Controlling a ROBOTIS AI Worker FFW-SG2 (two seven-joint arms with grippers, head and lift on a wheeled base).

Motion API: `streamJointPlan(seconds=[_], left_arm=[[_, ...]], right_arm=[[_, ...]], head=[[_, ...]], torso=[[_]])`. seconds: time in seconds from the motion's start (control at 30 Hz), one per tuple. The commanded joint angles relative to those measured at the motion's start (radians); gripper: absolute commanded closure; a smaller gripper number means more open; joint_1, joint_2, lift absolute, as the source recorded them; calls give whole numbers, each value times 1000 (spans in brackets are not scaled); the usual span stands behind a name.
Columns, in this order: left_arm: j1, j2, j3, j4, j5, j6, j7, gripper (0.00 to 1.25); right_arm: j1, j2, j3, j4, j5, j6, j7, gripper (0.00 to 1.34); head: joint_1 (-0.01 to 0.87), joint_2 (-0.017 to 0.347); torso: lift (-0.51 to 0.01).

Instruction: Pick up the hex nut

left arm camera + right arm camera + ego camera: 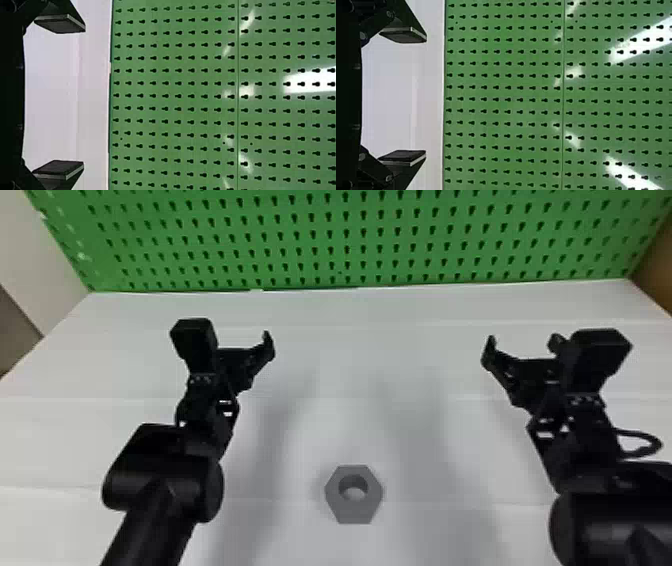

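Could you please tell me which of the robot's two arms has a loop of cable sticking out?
The right arm: a black cable loop juts from its outer side, unlike the left arm.

Beyond the white tabletop (pixel 370 307) I see a green perforated board (pixel 350 245) across the far side, a pale surface (pixel 45 255) far left, brown (pixel 654 272) far right, and light glare (pixel 641 39) streaking the board.

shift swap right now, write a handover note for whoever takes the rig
Left gripper: jaws open, holding nothing.
Right gripper: jaws open, holding nothing.
Hex nut: flat on the white table, between the grippers side to side but nearer the robot.
Done: nut not yet picked up.
To do: bring one gripper to it, grasp, lift.
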Motion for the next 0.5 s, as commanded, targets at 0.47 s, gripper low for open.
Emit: streamJointPlan(seconds=[0.47], left_arm=[[0, 0, 6, 0, -2, -3, 0, 81]], right_arm=[[-97, -29, 58, -293, 48, 571, 91, 254]], head=[[785, 149]], torso=[[-82]])
